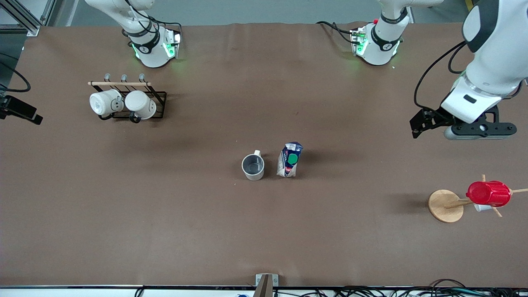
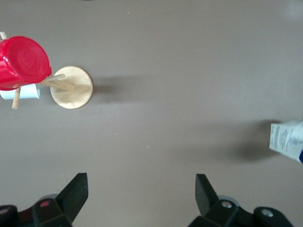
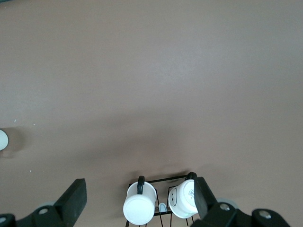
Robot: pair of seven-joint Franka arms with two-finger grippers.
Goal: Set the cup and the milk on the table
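Observation:
The cup [image 1: 253, 166], off-white with a grey inside, stands upright near the middle of the brown table [image 1: 264, 231]. The milk [image 1: 291, 159] stands right beside it toward the left arm's end, and its edge shows in the left wrist view [image 2: 288, 139]. My left gripper [image 1: 480, 131] is up in the air over the left arm's end of the table, open and empty [image 2: 142, 176], well apart from both. My right gripper [image 3: 139, 182] is open and empty above the mug rack, and it shows at the very edge of the front view.
A black wire rack [image 1: 128, 103] with two white mugs [image 3: 139, 208] stands near the right arm's base. A wooden cup tree [image 1: 445, 205] with a red ribbed cup [image 1: 489, 193] stands at the left arm's end, also in the left wrist view [image 2: 71, 87].

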